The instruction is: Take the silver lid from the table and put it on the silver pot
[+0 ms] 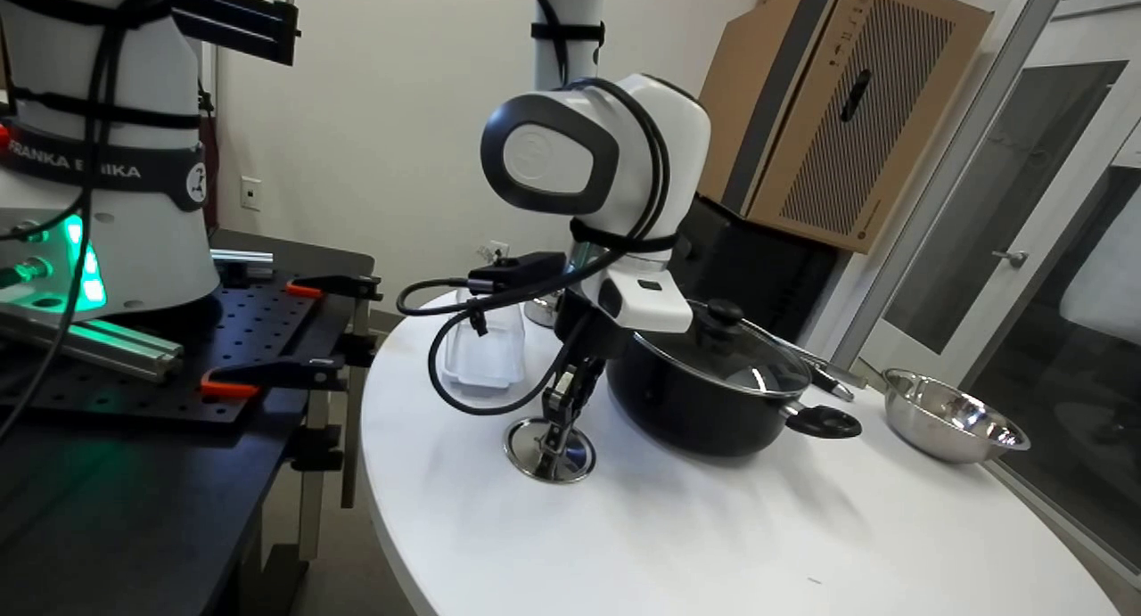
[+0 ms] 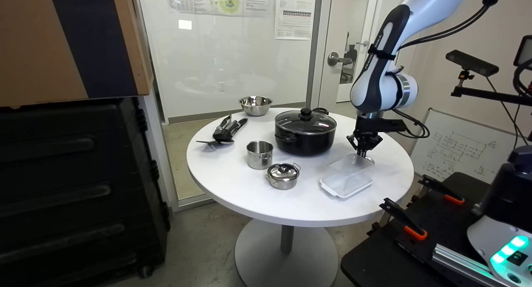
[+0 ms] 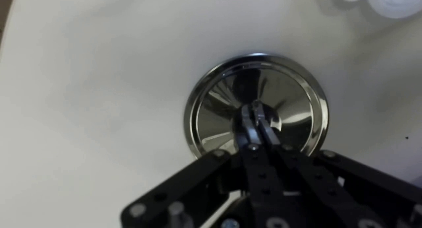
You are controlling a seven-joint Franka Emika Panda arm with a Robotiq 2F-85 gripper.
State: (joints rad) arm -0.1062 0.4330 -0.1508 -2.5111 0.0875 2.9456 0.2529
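The silver lid (image 1: 577, 458) is a small shiny disc with a raised rim, low over or on the white table; I cannot tell whether it touches. It fills the middle of the wrist view (image 3: 217, 114). In an exterior view only its edge (image 2: 370, 159) shows behind a clear container. My gripper (image 3: 253, 111) points down at the lid's centre, its two fingers nearly together on the small knob, which they mostly hide. An open silver pot (image 2: 259, 156) stands upright on the table beside the black pot. A smaller silver pot (image 2: 282, 180) in front of it wears a lid.
A big black pot (image 1: 704, 411) with a glass lid stands close beside the arm. A clear plastic container (image 2: 347, 185) lies near the gripper. A steel bowl (image 2: 255, 106) and black-handled utensils (image 2: 226, 131) are farther off on the round table (image 2: 232, 195).
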